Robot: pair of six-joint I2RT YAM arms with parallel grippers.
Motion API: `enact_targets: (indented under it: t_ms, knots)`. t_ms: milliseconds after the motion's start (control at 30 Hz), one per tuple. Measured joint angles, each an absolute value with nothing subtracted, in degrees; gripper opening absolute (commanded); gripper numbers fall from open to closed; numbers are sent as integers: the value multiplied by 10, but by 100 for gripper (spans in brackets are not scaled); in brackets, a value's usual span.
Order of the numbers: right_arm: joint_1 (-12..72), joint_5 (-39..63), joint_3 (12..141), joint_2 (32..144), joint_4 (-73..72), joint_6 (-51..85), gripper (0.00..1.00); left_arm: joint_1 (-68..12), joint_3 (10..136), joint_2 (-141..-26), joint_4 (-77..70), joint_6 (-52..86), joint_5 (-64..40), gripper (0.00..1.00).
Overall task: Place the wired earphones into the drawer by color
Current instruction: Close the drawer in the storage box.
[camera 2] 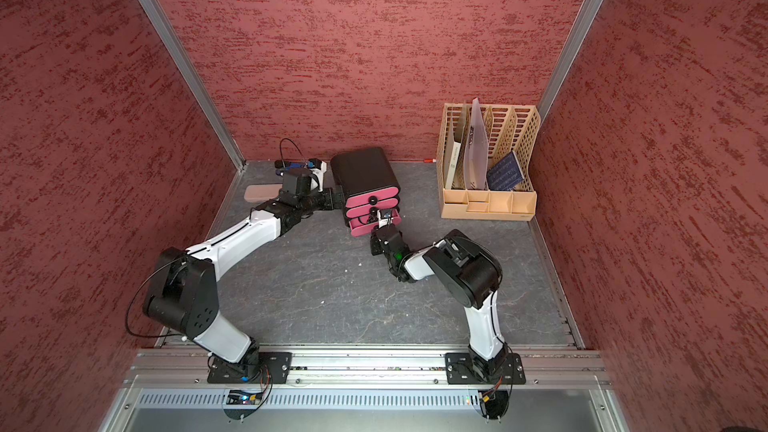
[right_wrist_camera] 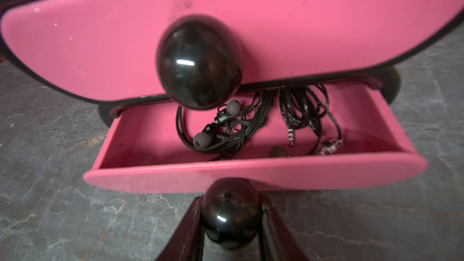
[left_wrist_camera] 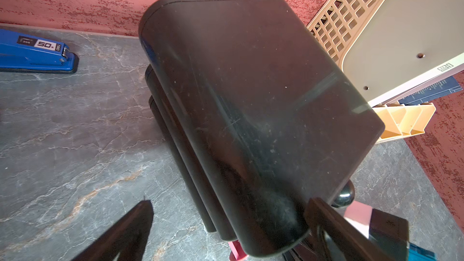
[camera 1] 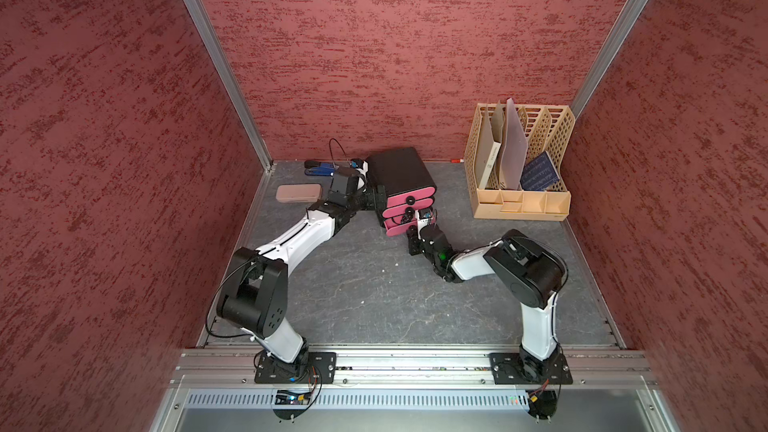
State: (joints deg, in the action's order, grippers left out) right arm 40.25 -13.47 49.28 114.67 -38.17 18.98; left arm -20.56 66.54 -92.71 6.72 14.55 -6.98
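Tabletop | wrist-only: earphones in drawer | right end effector opening around knob | left end effector wide

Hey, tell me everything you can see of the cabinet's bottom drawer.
The bottom drawer is glossy pink plastic by its look, with a curved front and a round black knob. It is pulled partly out, level, just above the grey table. Tangled black earphones lie inside. The right end effector is opening around the knob.

Black drawer cabinet close up, blue stapler nearby, beige lattice rack beyond, grey table
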Motion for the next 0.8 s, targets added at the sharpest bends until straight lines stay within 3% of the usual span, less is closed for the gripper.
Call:
enact_targets:
  t_ms: [800]
  knots:
    - [394,-139,524,1170,-497,305,46,-210,665,-927,67,145,-70,100]
